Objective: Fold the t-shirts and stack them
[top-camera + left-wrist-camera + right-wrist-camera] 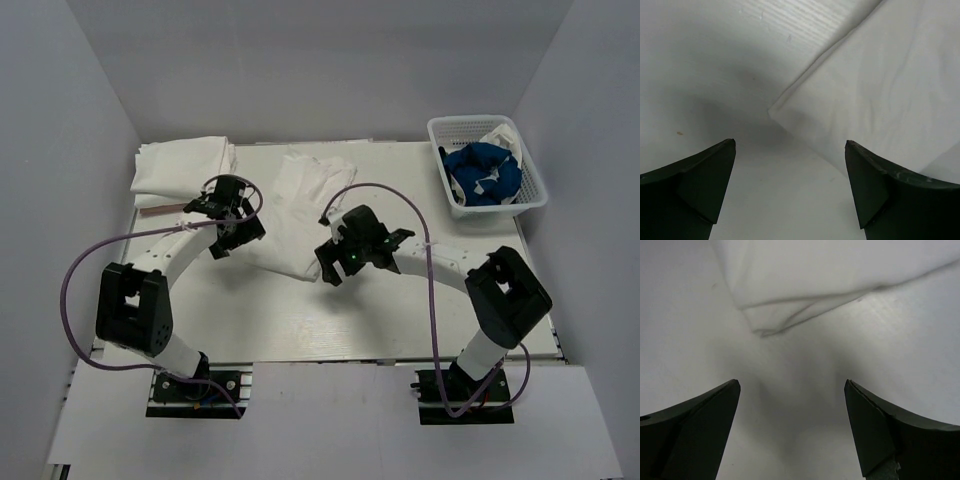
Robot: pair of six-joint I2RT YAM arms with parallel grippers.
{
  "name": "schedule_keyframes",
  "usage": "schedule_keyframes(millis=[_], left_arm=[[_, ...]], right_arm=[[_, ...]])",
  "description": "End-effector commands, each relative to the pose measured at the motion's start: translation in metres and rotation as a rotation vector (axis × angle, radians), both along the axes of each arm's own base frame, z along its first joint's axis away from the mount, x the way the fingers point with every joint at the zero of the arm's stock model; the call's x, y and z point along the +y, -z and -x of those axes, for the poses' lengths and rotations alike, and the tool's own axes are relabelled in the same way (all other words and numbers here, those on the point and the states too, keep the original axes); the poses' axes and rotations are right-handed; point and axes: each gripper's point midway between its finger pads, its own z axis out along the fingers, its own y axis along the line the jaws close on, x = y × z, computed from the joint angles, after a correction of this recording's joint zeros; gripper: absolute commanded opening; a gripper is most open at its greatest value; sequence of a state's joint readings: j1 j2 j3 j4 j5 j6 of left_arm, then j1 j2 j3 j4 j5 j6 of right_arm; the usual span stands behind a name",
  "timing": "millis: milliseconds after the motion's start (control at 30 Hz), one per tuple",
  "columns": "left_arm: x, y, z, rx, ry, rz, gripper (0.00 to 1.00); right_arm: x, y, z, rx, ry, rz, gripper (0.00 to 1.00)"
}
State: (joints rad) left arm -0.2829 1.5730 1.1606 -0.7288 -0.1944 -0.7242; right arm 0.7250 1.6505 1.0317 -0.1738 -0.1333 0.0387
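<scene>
At the far left corner of the table sits a pile of white shirts, folded flat. Just beside it, the left claw hangs low over the table. Its two fingers are spread wide and there is nothing between them. In the middle of the table lies a white shirt, spread out and a bit rumpled, with one claw at each side of its near edge. The left claw's own camera shows a corner of this shirt lying on the table just ahead of the gap, and the fingers do not touch it. On the other side, the right claw also has its fingers wide apart and holds nothing. Its camera shows a folded-over edge of the same shirt just ahead, apart from the fingers. At the far right corner stands a white basket with a blue shirt bunched up inside it.
</scene>
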Motion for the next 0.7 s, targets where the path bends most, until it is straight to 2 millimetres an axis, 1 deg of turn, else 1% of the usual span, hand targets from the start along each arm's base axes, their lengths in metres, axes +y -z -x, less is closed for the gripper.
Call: schedule_keyframes(millis=[0, 33, 67, 100, 133, 167, 200, 233, 267, 300, 367, 400, 433, 467, 500, 533, 567, 600, 633, 667], left_arm=[[0.005, 0.000, 0.007, -0.062, 0.044, 0.010, 1.00], [0.007, 0.010, 0.015, -0.046, 0.044, 0.006, 1.00], [0.008, 0.014, 0.016, -0.043, 0.040, 0.016, 1.00], [0.006, 0.016, 0.015, -0.041, 0.045, 0.023, 1.00], [0.007, 0.022, 0.018, -0.022, 0.045, 0.019, 1.00], [0.006, 0.028, 0.016, -0.011, 0.045, 0.016, 1.00], [0.003, 0.030, 0.012, -0.022, 0.051, 0.030, 0.96], [0.006, 0.033, 0.009, -0.021, 0.042, 0.030, 0.90], [0.003, 0.036, 0.008, -0.017, 0.046, 0.038, 0.86], [0.002, 0.041, 0.004, -0.017, 0.047, 0.038, 0.84], [-0.004, 0.045, 0.002, -0.012, 0.061, 0.065, 0.77], [-0.004, 0.044, 0.000, -0.021, 0.061, 0.067, 0.76], [-0.005, 0.051, -0.001, -0.009, 0.061, 0.064, 0.73], [-0.005, 0.051, -0.001, -0.009, 0.061, 0.064, 0.70], [-0.004, 0.059, 0.003, 0.015, 0.060, 0.059, 0.66], [-0.006, 0.059, 0.004, 0.018, 0.067, 0.072, 0.61], [-0.007, 0.066, 0.009, 0.042, 0.071, 0.076, 0.51], [-0.009, 0.069, 0.011, 0.056, 0.077, 0.085, 0.46], [-0.013, 0.071, 0.012, 0.057, 0.090, 0.111, 0.43], [-0.014, 0.078, 0.019, 0.075, 0.094, 0.119, 0.41]], right_arm=[[0.029, 0.001, 0.021, -0.069, -0.182, -0.078, 0.90], [0.029, 0.003, 0.020, -0.086, -0.185, -0.058, 0.90], [0.031, 0.007, 0.021, -0.076, -0.189, -0.038, 0.89], [0.038, 0.007, 0.026, -0.081, -0.215, -0.031, 0.87], [0.038, 0.011, 0.023, -0.088, -0.202, -0.005, 0.86], [0.045, 0.006, 0.020, -0.106, -0.202, -0.008, 0.86], [0.047, 0.013, 0.021, -0.097, -0.205, 0.006, 0.84], [0.048, 0.013, 0.017, -0.117, -0.187, 0.025, 0.82], [0.054, 0.008, 0.013, -0.132, -0.180, 0.010, 0.81], [0.056, 0.016, 0.016, -0.116, -0.185, 0.020, 0.79], [0.066, 0.012, 0.013, -0.125, -0.180, -0.002, 0.74], [0.067, 0.019, 0.014, -0.108, -0.169, 0.004, 0.72], [0.071, 0.018, 0.012, -0.116, -0.160, 0.000, 0.70], [0.073, 0.022, 0.007, -0.111, -0.145, 0.006, 0.68], [0.073, 0.023, 0.008, -0.108, -0.146, 0.007, 0.68], [0.075, 0.022, 0.006, -0.099, -0.125, 0.000, 0.63], [0.074, 0.024, 0.006, -0.094, -0.116, 0.001, 0.60], [0.075, 0.023, 0.006, -0.099, -0.113, 0.000, 0.58], [0.074, 0.023, 0.006, -0.094, -0.094, -0.001, 0.51], [0.072, 0.023, 0.003, -0.100, -0.080, 0.005, 0.49]])
